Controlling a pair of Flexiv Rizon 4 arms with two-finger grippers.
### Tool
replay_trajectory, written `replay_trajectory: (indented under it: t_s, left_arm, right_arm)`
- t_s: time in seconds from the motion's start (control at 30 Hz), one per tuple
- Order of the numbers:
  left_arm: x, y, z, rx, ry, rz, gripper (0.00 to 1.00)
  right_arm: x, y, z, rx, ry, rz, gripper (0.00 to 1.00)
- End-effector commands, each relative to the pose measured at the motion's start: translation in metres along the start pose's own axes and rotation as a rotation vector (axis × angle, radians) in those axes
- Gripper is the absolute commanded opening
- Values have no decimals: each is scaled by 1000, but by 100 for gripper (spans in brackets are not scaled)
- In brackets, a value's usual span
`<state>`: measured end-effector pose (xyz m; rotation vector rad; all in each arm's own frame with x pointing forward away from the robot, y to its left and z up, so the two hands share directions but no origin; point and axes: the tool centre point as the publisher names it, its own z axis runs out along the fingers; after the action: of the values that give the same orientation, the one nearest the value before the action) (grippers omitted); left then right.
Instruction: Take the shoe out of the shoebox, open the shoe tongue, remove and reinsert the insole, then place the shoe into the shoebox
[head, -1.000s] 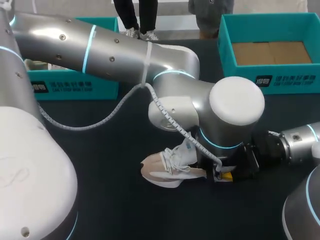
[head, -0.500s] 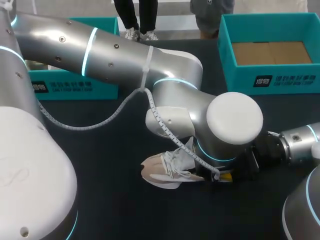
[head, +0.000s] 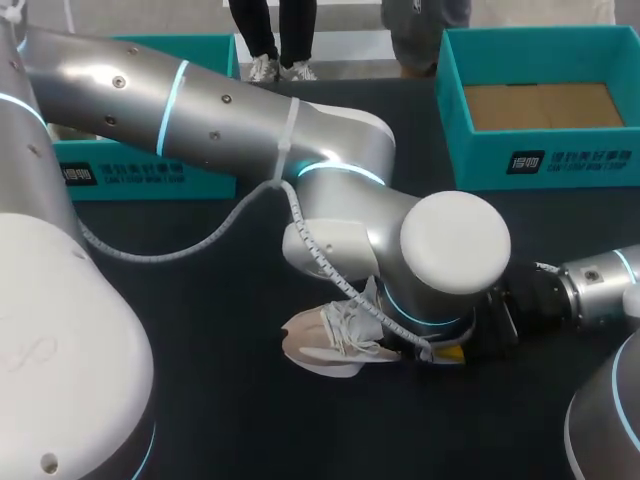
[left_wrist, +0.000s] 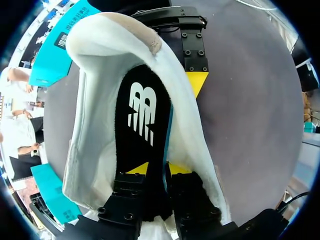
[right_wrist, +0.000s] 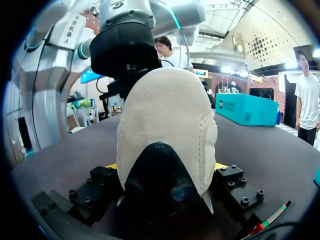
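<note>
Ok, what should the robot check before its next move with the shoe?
1. Shoe out of the box, on the table: ok.
2. Right end effector shut on the shoe's heel: ok.
3. Left end effector shut on the black insole: ok.
4. Insole clear of the shoe: not ok, it sits inside.
5. Tongue pulled open: cannot tell, the left arm hides it.
6. Shoebox open, with room for the shoe: ok.

Dark table: a flat, matte top spanning the head view, its far edge running straight across at the back. Even overhead light falls on it, and the shadows are soft.
</note>
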<state>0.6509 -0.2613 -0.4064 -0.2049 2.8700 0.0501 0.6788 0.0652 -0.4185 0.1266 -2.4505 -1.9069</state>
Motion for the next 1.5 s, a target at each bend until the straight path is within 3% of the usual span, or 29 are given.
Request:
replay_trajectory:
  t_s: [0.03, 0.13, 0.2, 0.37, 0.83, 1.17, 1.5]
  left_arm:
    - [-3, 0, 15, 2, 9, 1, 19]
    - [-4, -1, 21, 5, 21, 2, 13]
    - [-4, -1, 23, 8, 33, 1, 0]
    - [-5, -2, 20, -13, 60, -4, 0]
    - [-12, 2, -18, 5, 113, -61, 0]
    - [-12, 10, -39, 70, 122, -110, 0]
    - [-15, 10, -54, 195, 187, -144, 0]
  right_arm:
    - [0, -3, 3, 4, -2, 2, 0]
    - [0, -3, 3, 4, -2, 2, 0]
    - [0, -3, 3, 4, -2, 2, 0]
    - [0, -3, 3, 4, -2, 2, 0]
    - [0, -3, 3, 4, -2, 2, 0]
    - [0, -3, 3, 4, -2, 2, 0]
    - [0, -3, 3, 4, -2, 2, 0]
